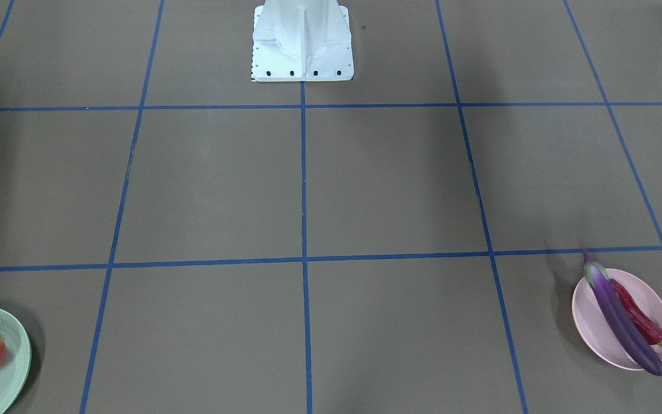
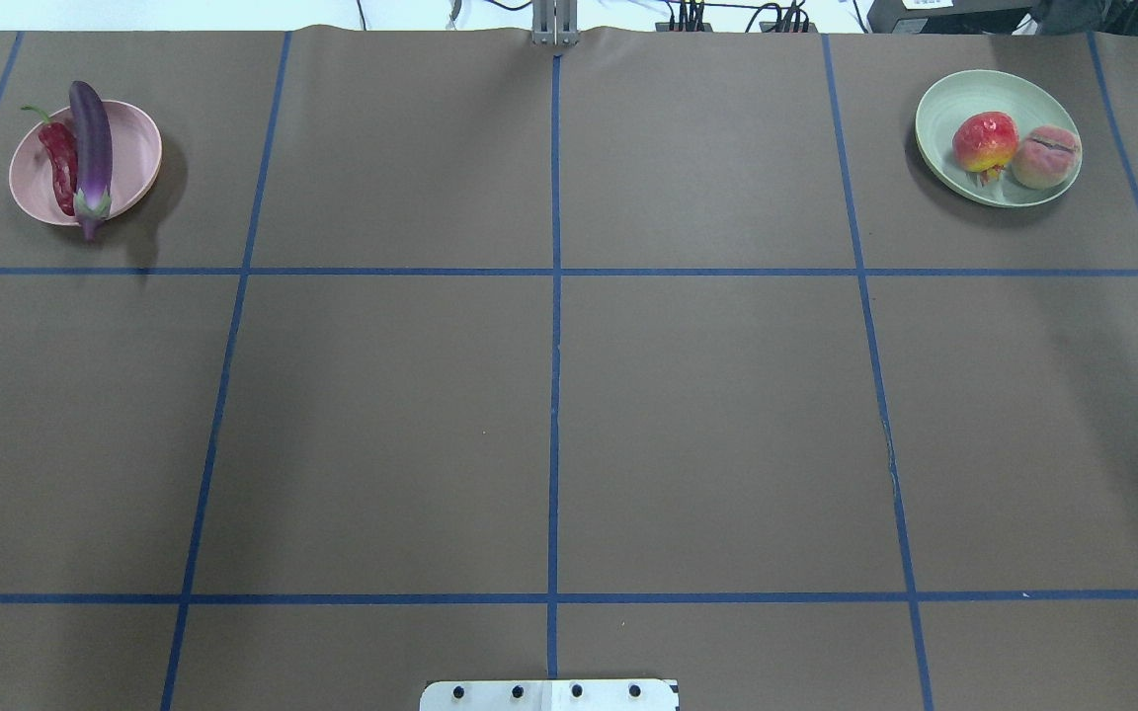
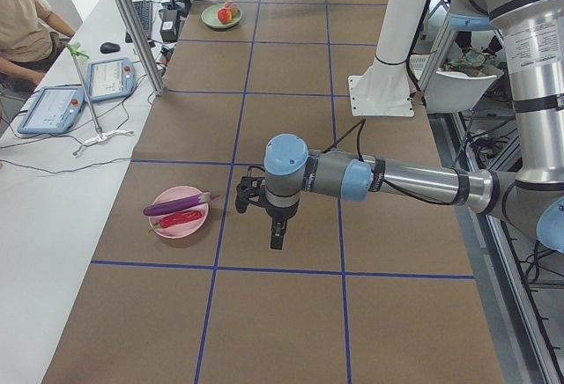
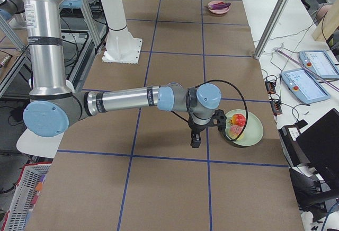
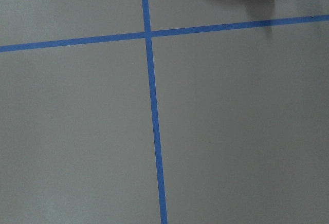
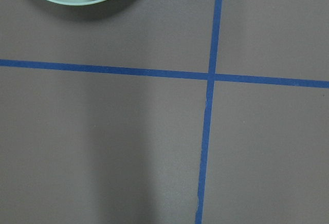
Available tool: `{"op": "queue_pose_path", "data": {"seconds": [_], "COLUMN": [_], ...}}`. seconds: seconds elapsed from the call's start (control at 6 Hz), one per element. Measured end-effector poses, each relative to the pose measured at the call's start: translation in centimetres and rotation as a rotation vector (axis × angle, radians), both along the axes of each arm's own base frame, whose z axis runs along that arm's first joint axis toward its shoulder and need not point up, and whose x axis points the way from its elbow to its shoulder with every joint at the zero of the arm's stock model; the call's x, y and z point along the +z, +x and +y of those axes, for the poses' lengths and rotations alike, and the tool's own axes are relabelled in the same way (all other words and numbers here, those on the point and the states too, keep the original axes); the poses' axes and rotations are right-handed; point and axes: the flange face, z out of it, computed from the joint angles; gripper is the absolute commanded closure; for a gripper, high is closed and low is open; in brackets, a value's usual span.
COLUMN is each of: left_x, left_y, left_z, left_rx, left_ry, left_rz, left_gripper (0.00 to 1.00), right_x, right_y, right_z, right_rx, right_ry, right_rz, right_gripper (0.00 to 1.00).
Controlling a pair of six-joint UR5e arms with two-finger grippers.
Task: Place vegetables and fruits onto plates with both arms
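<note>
Four produce items: all lie on plates, none on the bare table (image 2: 549, 425)
Eggplant (image 2: 91, 148): lies across the pink plate (image 2: 139, 148) with both ends past the rim, touching the chili pepper (image 2: 60, 163) beside it
Fruits: pomegranate-like fruit (image 2: 985, 141) and peach (image 2: 1045, 156) sit side by side, seemingly touching, in the green plate (image 2: 954, 99)
Plates: at opposite far corners of the table, well apart
Left gripper (image 3: 278, 241): hangs over the table near the pink plate, apart from it; claw width cannot be told, as only a side view shows it
Right gripper (image 4: 195, 142): hangs just beside the green plate; claw width likewise cannot be told
Step in hand: judged as clearing away, since the placing looks done
Method advised: raise each arm straight up first, then draw it back toward the base, away from its plate
Hazard: the overhanging eggplant would likely roll or tip if the pink plate's rim is brushed; the round fruits could roll out if theirs is knocked
</note>
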Motion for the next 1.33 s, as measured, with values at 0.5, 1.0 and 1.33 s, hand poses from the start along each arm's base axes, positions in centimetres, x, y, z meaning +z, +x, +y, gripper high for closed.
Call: {"op": "queue_pose_path", "data": {"seconds": [0.5, 1.0, 1.33], "left_x": [0.1, 0.1, 0.0], "left_y": [0.0, 0.2, 0.3], "left_z": [0.4, -0.5, -1.0], "left_rx": [0.001, 0.004, 0.005], "left_ry": [0.000, 0.004, 0.008], "left_rz": [-0.002, 0.003, 0.005], "left_gripper": [0.00, 0.00, 0.00], "right_x": [0.0, 0.2, 0.5], "right_y": [0.1, 0.2, 0.2], "right_z": [0.2, 0.3, 0.6], "right_rx": [0.001, 0.002, 0.002], "right_ry": [0.000, -0.001, -0.009], "right_rz": [0.002, 0.003, 0.001], "right_gripper": [0.00, 0.00, 0.00]}}
